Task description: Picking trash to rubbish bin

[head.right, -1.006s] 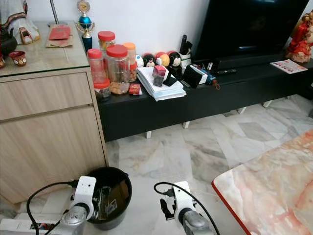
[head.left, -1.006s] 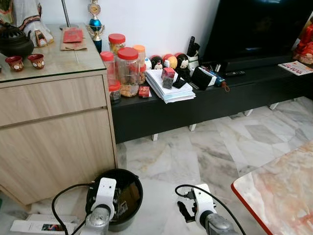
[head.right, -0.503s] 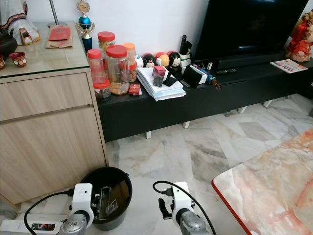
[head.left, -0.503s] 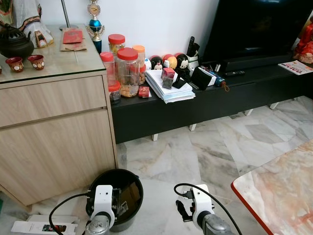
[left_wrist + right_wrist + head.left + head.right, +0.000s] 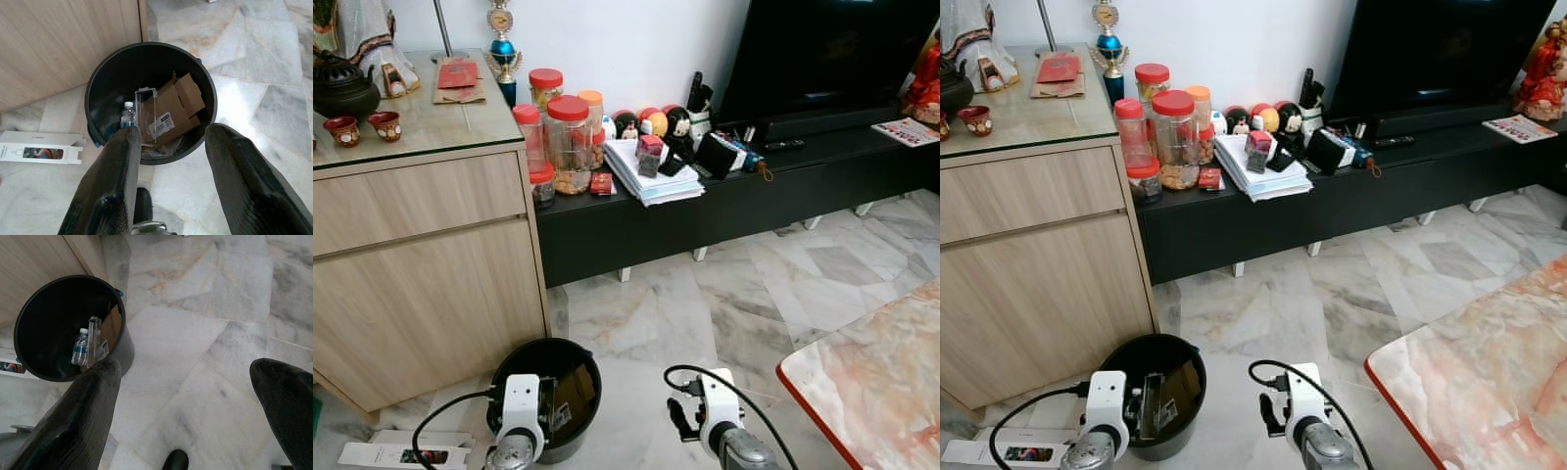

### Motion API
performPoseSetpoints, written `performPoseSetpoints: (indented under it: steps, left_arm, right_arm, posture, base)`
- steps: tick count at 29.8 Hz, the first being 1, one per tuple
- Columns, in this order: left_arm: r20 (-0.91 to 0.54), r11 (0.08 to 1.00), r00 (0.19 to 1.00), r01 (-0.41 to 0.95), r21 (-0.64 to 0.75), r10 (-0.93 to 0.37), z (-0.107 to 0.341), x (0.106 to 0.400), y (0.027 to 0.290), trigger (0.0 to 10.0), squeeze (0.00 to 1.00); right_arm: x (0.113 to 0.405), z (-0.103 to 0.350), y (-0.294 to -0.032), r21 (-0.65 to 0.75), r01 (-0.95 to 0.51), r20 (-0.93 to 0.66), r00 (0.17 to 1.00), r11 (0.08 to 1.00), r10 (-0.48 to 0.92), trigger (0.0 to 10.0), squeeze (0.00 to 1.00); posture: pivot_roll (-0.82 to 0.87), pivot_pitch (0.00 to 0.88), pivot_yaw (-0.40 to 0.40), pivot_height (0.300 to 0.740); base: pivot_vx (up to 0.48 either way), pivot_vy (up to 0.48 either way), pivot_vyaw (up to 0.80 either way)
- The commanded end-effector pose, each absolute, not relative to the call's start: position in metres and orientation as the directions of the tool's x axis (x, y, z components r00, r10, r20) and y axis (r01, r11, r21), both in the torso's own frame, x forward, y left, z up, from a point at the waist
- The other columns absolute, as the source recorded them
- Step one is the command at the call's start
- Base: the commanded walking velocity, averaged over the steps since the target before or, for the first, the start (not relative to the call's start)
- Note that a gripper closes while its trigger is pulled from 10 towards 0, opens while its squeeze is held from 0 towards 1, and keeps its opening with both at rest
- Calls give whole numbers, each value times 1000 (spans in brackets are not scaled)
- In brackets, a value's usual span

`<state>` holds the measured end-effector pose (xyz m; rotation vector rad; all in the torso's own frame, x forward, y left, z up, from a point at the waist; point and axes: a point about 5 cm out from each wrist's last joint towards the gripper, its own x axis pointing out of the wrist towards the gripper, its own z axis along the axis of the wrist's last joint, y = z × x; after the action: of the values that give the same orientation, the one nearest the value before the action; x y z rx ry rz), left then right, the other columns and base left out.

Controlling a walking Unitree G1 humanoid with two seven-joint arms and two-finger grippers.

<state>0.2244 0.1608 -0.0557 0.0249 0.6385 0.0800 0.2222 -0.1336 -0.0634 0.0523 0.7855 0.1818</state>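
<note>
We see a wooden cabinet [image 5: 421, 284] with a black teapot [image 5: 340, 86] and two small red cups [image 5: 362, 125] on its glass top. Beside it, a low black TV bench [image 5: 744, 191] carries red-lidded jars [image 5: 566, 137], a stack of papers [image 5: 651, 176] and a television [image 5: 832, 54]. A marble-patterned desk [image 5: 876, 382] corner juts over the pale marble floor [image 5: 705, 304].

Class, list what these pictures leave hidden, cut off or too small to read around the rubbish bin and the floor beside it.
- Rubbish bin floor: left wrist view, covered by cardboard and a plastic bottle.
- Label on the cardboard box: left wrist view, too small to read.
- White box on the floor: cut off by the left wrist view's edge; print too small.
- Marble table: cut off by the left eye view's edge.
</note>
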Motion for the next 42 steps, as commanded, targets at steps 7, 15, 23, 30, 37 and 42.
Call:
performPoseSetpoints:
  steps: [7,15,23,30,37,42]
  left_arm:
    - [-599,998,798,-59,29,65,-56,224,156,10000,0]
    - [-603,998,795,-53,32,61,-58,223,155,10000,0]
    - [-605,999,794,-43,29,52,-58,222,153,10000,0]
    - [-608,999,792,-41,30,51,-59,221,152,10000,0]
    - [-611,999,790,-37,30,48,-60,220,151,10000,0]
    - [-611,999,790,-41,29,50,-59,220,151,10000,0]
  right_arm:
    - [224,-62,-137,116,-120,-693,702,986,167,10000,0]
    - [224,-62,-138,97,-143,-685,709,985,170,10000,0]
    - [222,-63,-139,111,-122,-688,706,986,165,10000,0]
    - [221,-63,-139,90,-148,-692,702,985,168,10000,0]
    - [220,-64,-141,101,-120,-694,703,988,157,10000,0]
    - [222,-63,-141,97,-126,-692,705,987,158,10000,0]
  posture:
    - [107,0,-86,740]
    - [100,0,-84,740]
    - [98,0,-83,740]
    - [100,0,-83,740]
    - [100,0,-84,740]
    - [100,0,-89,740]
  base:
    - [0,0,0]
    - [0,0,0]
    - [-30,0,256]
    - [-260,0,0]
    - [-261,0,229]
    - [-262,0,0]
